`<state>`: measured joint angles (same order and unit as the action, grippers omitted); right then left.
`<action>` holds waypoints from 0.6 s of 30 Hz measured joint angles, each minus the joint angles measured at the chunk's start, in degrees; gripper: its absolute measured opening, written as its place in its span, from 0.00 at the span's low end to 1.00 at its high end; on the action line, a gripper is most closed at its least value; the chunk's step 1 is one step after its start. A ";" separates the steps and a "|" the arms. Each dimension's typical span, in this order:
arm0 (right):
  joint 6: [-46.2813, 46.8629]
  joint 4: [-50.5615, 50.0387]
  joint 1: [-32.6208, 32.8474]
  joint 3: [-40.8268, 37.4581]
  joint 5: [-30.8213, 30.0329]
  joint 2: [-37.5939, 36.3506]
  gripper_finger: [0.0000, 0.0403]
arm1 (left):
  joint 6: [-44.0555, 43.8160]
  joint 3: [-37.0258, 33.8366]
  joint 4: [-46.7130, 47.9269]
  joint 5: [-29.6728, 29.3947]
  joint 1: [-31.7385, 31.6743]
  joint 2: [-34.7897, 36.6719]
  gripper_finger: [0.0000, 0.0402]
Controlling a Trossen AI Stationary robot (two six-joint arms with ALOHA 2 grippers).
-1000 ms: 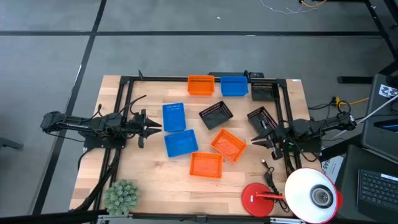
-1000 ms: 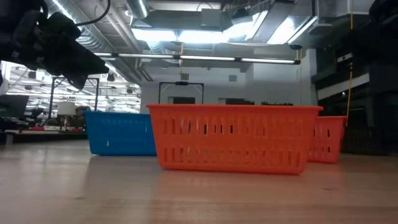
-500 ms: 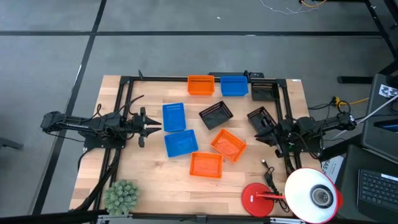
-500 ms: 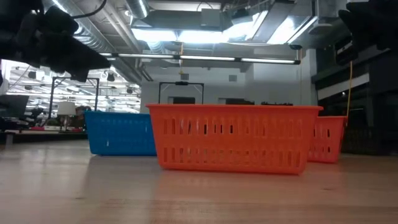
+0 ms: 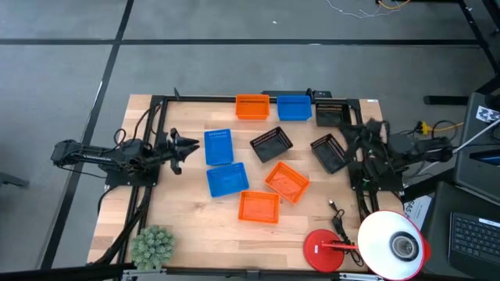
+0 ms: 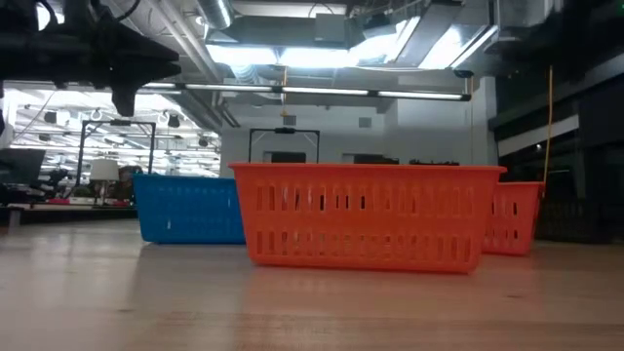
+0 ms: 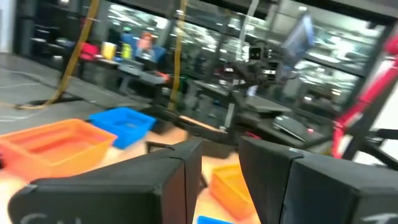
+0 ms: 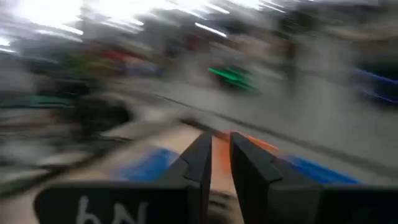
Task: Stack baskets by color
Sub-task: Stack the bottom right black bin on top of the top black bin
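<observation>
High view: no baskets between either gripper's fingers.

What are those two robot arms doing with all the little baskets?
They are meant to stack the baskets by color, but nothing is stacked yet. Orange, blue and black baskets lie spread over the table. The left gripper is beside a blue basket, holding nothing. The right gripper is at the table's right edge, next to a black basket, also empty, fingers slightly apart.
</observation>
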<state>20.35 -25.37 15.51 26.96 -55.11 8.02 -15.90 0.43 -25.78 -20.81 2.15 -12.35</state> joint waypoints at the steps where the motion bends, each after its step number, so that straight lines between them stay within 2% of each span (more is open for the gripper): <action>1: 7.07 -7.43 0.00 3.16 -1.46 1.49 0.15 | 0.00 0.00 0.31 -0.72 0.00 -0.01 0.25; 4: 25.03 -25.50 -0.03 11.05 1.07 6.99 0.15 | 0.00 0.00 0.24 -2.59 0.02 -0.01 0.25; 7: 33.30 -34.24 -0.98 16.93 4.98 12.90 0.15 | 0.02 0.00 0.26 -2.81 0.02 -0.01 0.25; 11: 34.98 -37.85 -4.01 21.99 8.79 22.41 0.15 | 0.04 0.00 0.46 -2.83 0.02 -0.01 0.25; 15: 34.95 -43.12 -9.72 26.20 13.18 32.78 0.15 | 0.04 0.00 0.46 -2.86 0.02 -0.01 0.25; 18: 36.73 -51.87 -16.14 29.39 20.51 40.49 0.15 | 0.04 0.00 0.48 -2.87 0.01 -0.01 0.25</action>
<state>57.08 -77.24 -0.63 56.36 -34.60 48.51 -15.86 0.43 -25.31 -23.68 2.17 -12.36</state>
